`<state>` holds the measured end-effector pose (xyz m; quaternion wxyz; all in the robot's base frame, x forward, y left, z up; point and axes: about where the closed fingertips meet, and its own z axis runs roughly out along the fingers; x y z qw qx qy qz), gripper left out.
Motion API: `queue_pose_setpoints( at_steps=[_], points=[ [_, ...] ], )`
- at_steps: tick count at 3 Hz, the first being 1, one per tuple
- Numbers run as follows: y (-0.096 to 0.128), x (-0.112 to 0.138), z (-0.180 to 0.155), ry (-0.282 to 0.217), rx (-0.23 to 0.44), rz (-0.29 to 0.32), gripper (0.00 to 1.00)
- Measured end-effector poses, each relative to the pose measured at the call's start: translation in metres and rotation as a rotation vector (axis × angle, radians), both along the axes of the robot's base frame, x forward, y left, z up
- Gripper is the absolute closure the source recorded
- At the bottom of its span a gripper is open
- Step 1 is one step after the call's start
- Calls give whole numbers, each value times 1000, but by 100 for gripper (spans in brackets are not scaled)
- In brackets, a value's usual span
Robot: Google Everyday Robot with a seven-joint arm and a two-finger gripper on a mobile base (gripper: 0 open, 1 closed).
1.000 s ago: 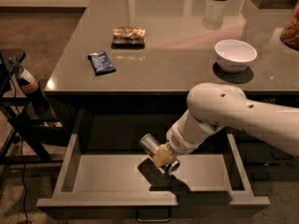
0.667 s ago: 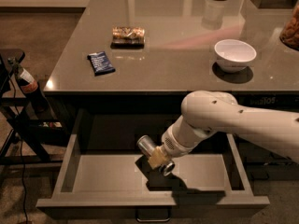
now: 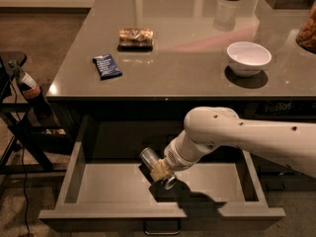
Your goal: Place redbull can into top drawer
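Note:
The top drawer stands pulled open below the table edge, wide, grey and shallow, with a small metal handle at its front. My gripper is inside the drawer space, just above its floor near the middle. It is shut on the redbull can, which lies tilted, one shiny silver end pointing up-left and the other end low toward the drawer front. My white arm reaches in from the right.
On the grey tabletop lie a flat dark-blue snack wrapper, a brown can on its side and a white bowl. A dark stand with a bottle is at the left of the drawer.
My gripper with the can has moved a little to the left and slightly lower inside the drawer. The can is still held.

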<state>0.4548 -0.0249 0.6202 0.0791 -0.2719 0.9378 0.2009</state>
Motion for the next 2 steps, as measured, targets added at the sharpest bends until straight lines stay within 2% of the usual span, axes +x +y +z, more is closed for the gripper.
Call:
queue_pose_setpoints(
  at_steps=[2],
  points=[
    [11,0,-18,14,34,-11,100]
  ],
)
